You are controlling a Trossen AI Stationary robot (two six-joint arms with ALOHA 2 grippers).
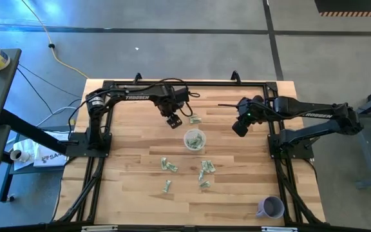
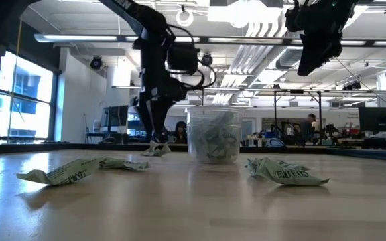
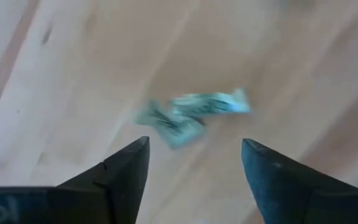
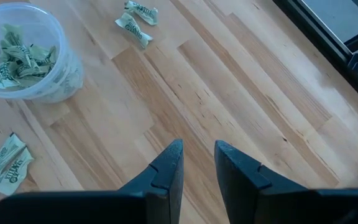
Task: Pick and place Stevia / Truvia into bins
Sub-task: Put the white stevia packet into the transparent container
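Nearest me, left gripper point(image 3: 194, 168) spread wide, empty; crumpled green-white paper packets point(image 3: 191, 115) on table directly ahead between fingers, long axis crosswise. Round clear plastic cup point(image 1: 194, 140) nearby. Right gripper point(image 4: 197, 163) narrowly parted, idle

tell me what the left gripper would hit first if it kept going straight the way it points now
Probably the two crumpled green-and-white paper packets lying on the wooden table. The left gripper points down at them with its jaws open either side; how far off they lie is unclear.
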